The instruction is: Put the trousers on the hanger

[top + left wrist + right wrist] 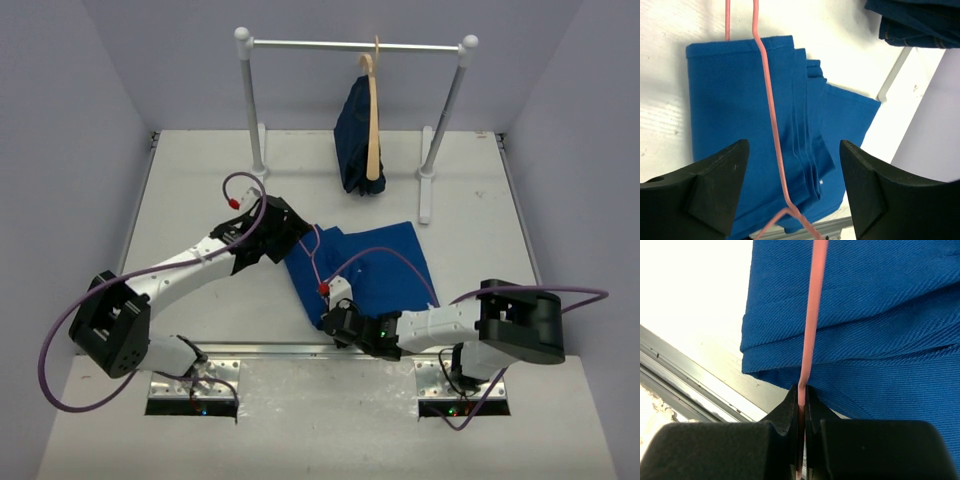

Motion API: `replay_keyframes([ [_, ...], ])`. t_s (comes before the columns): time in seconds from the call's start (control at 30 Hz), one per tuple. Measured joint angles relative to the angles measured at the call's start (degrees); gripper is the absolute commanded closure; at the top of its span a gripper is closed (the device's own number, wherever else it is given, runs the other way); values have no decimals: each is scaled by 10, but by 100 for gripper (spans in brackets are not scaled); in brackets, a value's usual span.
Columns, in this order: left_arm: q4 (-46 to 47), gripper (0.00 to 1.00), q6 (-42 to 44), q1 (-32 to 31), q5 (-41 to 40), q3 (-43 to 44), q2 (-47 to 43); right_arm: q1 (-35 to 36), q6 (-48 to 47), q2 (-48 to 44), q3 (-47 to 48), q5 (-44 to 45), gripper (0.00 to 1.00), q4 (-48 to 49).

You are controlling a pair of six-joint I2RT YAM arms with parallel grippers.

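The royal-blue trousers (385,262) lie folded on the table between the arms. They also show in the left wrist view (725,105) and the right wrist view (880,315). The thin pink wire hanger (317,255) lies across their left part; its wire (771,120) runs over the cloth. My right gripper (801,396) is shut on the hanger's wire (812,315) at the trousers' near edge; it sits at the near middle in the top view (336,318). My left gripper (794,146) is open and empty, hovering over the hanger and trousers at their far-left corner (292,235).
A clothes rack (355,45) stands at the back of the table. A pale wooden hanger (373,110) with a dark navy garment (355,130) hangs on it; the garment (915,20) and a rack foot (895,75) show in the left wrist view. The table's metal front rail (695,385) is just below the trousers.
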Motion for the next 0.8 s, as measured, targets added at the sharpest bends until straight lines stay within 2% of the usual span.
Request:
replay_keyframes([
  [0.03,7,40,2,2,6,1,14,0,-1,1,1,0,98,-1],
  [0.07,12,48,4,3,12,1,27,0,-2,3,3,-1,98,-1],
  [0.13,21,57,7,4,26,1,53,0,-4,6,8,-1,96,-5],
  [0.17,24,65,8,4,32,1,64,0,-5,8,11,-1,95,-7],
  [0.2,27,81,10,4,39,1,73,0,-7,10,13,-1,94,-8],
  [0.27,34,94,13,5,48,-4,79,0,-11,14,18,-2,92,-11],
  [0.3,38,99,15,6,52,-7,79,1,-12,16,20,-2,85,-12],
  [0.43,49,100,27,17,68,-19,78,2,-19,19,27,-18,47,-14],
  [0.6,75,100,89,49,98,-54,69,7,-14,-10,20,-38,34,-34],
  [0.73,103,100,139,68,135,-74,69,-6,-14,-105,-6,-63,23,-83],
  [0.8,118,100,158,73,147,-85,67,-24,-19,-158,-7,-82,22,-113],
])
